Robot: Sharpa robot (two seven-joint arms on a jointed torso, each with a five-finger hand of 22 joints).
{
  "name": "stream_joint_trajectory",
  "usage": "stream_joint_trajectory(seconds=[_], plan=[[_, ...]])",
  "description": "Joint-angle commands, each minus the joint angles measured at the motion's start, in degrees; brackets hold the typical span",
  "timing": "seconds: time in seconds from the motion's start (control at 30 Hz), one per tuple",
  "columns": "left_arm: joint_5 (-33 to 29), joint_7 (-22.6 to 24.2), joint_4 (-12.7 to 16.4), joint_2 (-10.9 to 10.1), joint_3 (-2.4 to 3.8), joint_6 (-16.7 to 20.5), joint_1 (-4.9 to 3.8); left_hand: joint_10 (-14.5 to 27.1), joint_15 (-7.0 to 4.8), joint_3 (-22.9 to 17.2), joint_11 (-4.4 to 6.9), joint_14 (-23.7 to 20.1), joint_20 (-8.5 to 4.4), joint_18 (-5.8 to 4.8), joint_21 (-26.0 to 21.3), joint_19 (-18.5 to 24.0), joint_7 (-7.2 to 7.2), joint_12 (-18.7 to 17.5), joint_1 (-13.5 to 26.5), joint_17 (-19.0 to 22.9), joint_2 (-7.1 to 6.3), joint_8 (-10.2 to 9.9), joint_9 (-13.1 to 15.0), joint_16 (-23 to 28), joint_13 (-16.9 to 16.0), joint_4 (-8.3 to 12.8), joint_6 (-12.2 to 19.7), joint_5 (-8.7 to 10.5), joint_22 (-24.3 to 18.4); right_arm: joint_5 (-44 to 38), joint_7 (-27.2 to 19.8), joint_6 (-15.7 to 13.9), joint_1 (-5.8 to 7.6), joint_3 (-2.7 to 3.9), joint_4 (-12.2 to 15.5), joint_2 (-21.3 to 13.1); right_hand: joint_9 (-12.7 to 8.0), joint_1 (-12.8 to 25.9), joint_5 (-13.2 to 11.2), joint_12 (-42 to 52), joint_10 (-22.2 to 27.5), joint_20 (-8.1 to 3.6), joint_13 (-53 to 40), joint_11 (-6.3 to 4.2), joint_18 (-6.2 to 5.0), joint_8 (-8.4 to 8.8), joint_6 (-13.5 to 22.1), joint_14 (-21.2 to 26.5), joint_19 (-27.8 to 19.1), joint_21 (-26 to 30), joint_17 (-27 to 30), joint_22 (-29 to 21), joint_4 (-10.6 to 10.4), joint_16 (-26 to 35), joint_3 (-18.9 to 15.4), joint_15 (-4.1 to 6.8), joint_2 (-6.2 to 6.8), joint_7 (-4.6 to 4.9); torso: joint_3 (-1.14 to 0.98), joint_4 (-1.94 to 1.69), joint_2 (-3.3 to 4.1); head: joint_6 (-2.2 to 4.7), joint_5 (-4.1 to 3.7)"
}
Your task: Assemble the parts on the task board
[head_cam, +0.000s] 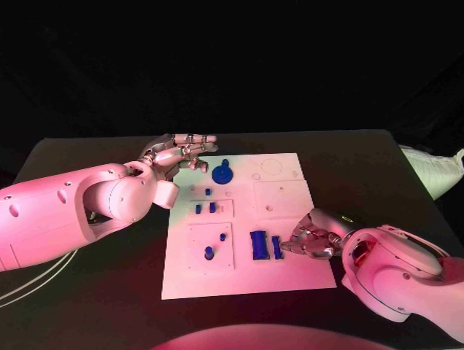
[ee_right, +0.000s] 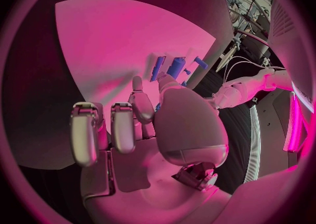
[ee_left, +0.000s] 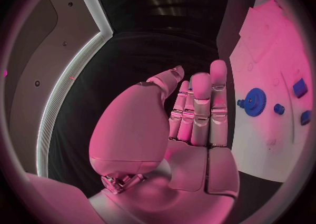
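Lying flat on the matte black worktop (head_cam: 106, 153), the white task board (head_cam: 284, 281) is a smooth rectangular plate with shallow square outlines and small holes; a round blue toothed part (head_cam: 222, 174) with a stubby handle sits near its far left corner, small blue pegs (head_cam: 205, 208) stand below it, two rounded blue studs (head_cam: 214, 246) sit in the near-left square, and a long blue rectangular block (head_cam: 260, 244) lies beside a narrower blue bar (head_cam: 277, 246) toward the near right edge; the left hand (head_cam: 177, 155), silver and jointed on a glossy white arm, hovers at the board's far left corner with its fingers (ee_left: 199, 109) extended close together and holding nothing; the right hand (head_cam: 312, 237) hovers above the board's right edge just beside the narrow bar, its fingers (ee_right: 122, 126) partly curled, and they do not pinch the bar, though whether they touch it I cannot tell; a white sack (head_cam: 434, 172) lies off the worktop's right side.
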State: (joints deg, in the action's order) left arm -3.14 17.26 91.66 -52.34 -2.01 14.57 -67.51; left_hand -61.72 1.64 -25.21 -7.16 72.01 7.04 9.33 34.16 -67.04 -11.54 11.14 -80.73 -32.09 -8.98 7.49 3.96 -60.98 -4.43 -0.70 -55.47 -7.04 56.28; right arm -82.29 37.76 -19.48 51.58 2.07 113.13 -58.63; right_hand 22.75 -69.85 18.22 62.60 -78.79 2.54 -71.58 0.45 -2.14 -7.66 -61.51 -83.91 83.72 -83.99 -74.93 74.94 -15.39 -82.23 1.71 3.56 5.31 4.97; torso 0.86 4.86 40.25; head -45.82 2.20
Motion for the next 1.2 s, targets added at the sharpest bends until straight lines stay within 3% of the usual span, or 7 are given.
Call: stream_joint_trajectory(seconds=[0.03, 0.3, 0.37, 0.43, 0.67, 0.97, 1.2], plan=[[0.3, 0.5, -0.2, 0.1, 0.02, -1.1, 0.08, 0.5, 0.24, 0.1, -0.01, -0.5, 0.42, 1.07, -0.2, 0.0, -0.02, 0.4, 0.2, 0.6, 0.66, 0.3, 0.0, 0.1, 0.1, 0.2, 0.3, -0.05, -0.1, 11.7, -11.0, -7.4, 0.88, -0.01, -0.8, -0.8, -0.4, -3.2, 1.2, -7.2, 3.4, 0.8, 4.8, 0.66, -0.81, 0.79, 1.4, -2.5, -2.0, 2.5, 2.2, 6.2, 0.7, 2.4, -0.4, -0.76, -0.41, 0.75, 0.03, 0.0, -0.16, 0.26, -0.11], [-0.5, 1.2, -2.0, 0.5, 0.02, -1.1, 0.9, 1.1, 0.38, 0.8, 0.15, -6.8, 0.69, 1.1, -3.0, 3.9, 0.49, 2.2, 1.1, 5.8, 1.08, 2.1, 0.2, 5.1, 0.0, 0.3, -0.5, -0.07, -1.2, 43.8, -37.7, -10.0, 4.99, -0.02, -9.2, -0.7, -2.3, -15.2, -0.9, -40.0, 16.3, 2.48, 30.9, 2.76, -8.3, 3.0, 4.3, 11.3, -26.8, 36.4, 40.8, -24.2, 4.4, 38.3, 3.9, -2.6, -2.5, 3.15, 0.16, -0.12, -1.36, 1.62, -0.78], [-1.0, 1.4, -2.7, 0.8, 0.02, -1.1, 1.17, 1.3, 0.41, 0.8, 0.23, -8.7, 0.76, 1.1, -4.4, 5.6, 0.71, 2.8, 1.1, 7.3, 1.37, 2.6, 0.1, 7.5, 0.1, 0.5, -0.8, -0.08, -2.0, 50.1, -42.8, -8.5, 5.86, -0.03, -12.0, 0.0, -3.6, -16.8, -2.5, -47.4, 16.0, 3.86, 39.2, 4.92, -8.14, 3.96, 4.9, 14.5, -29.4, 43.1, 45.5, -28.7, 4.4, 47.4, 5.8, -4.2, -1.52, 3.9, 0.21, -0.14, -1.85, 1.89, -0.87], [-1.7, 1.7, -3.8, 1.3, 0.03, -1.0, 1.39, 1.3, 0.53, 0.7, 0.22, -10.8, 0.96, 1.0, -6.5, 8.0, 0.77, 3.1, 1.3, 9.4, 1.66, 2.8, 0.0, 11.4, 0.3, 0.5, -1.1, -0.1, -3.1, 55.2, -46.7, -7.0, 6.51, -0.03, -14.8, 0.8, -4.9, -17.4, -2.8, -52.3, 16.0, 5.17, 45.6, 5.27, -8.05, 4.13, 5.3, 17.7, -31.7, 48.7, 49.8, -32.6, 3.9, 55.3, 7.7, -5.87, -1.51, 5.48, 0.28, -0.2, -2.29, 2.67, -1.02], [-4.0, 3.3, -9.1, 3.8, 0.05, -0.1, 2.08, 0.5, 2.75, -0.9, -0.32, -14.3, 2.8, 0.35, -15.5, 17.5, 0.96, 1.6, 2.2, 17.6, 1.75, 2.4, -0.2, 29.0, 0.9, -0.1, -1.8, -0.12, -9.1, 65.6, -55.1, -3.3, 8.03, -0.02, -24.2, 5.4, -9.2, -16.6, -3.7, -58.9, 15.7, 8.76, 57.9, 7.4, -8.15, 4.11, 7.2, 23.1, -35.0, 61.2, 59.9, -42.1, 4.3, 70.2, 9.9, -9.8, 0.0, 6.09, 0.41, -0.23, -4.4, 5.09, -1.16], [-6.6, 6.6, -16.6, 8.6, 0.15, 4.1, 3.08, 1.3, 6.28, -1.6, -2.09, -15.5, 7.97, 1.2, -28.8, 24.9, 0.73, -5.4, 2.9, 25.4, 1.28, -1.1, -0.2, 48.2, 0.9, -0.3, -0.8, -0.11, -22.6, 71.4, -60.6, -0.1, 9.08, 0.14, -38.4, 14.2, -14.4, -14.0, -4.2, -59.0, 17.5, 10.38, 67.4, 8.39, -8.47, 4.07, 8.3, 21.0, -31.3, 70.6, 67.7, -51.2, 8.0, 77.4, 11.0, -10.62, -1.23, 6.24, 0.55, -0.04, -6.77, 8.55, -0.95], [-7.1, 8.0, -19.5, 11.3, 0.23, 5.9, 3.71, 1.5, 6.83, -0.9, -2.33, -15.2, 8.34, 1.31, -30.2, 24.8, 0.61, -6.7, 2.8, 26.6, 1.48, -2.0, -0.2, 51.1, 0.9, -0.1, -1.0, -0.15, -25.5, 72.3, -61.7, 1.3, 9.17, 0.19, -43.2, 17.4, -16.3, -12.5, -4.1, -59.1, 17.9, 10.57, 68.1, 8.63, -8.35, 4.08, 8.2, 20.0, -29.3, 73.8, 70.3, -54.8, 10.0, 78.6, 10.8, -10.6, -2.07, 6.43, 0.5, -0.49, -7.46, 9.25, -0.76]])
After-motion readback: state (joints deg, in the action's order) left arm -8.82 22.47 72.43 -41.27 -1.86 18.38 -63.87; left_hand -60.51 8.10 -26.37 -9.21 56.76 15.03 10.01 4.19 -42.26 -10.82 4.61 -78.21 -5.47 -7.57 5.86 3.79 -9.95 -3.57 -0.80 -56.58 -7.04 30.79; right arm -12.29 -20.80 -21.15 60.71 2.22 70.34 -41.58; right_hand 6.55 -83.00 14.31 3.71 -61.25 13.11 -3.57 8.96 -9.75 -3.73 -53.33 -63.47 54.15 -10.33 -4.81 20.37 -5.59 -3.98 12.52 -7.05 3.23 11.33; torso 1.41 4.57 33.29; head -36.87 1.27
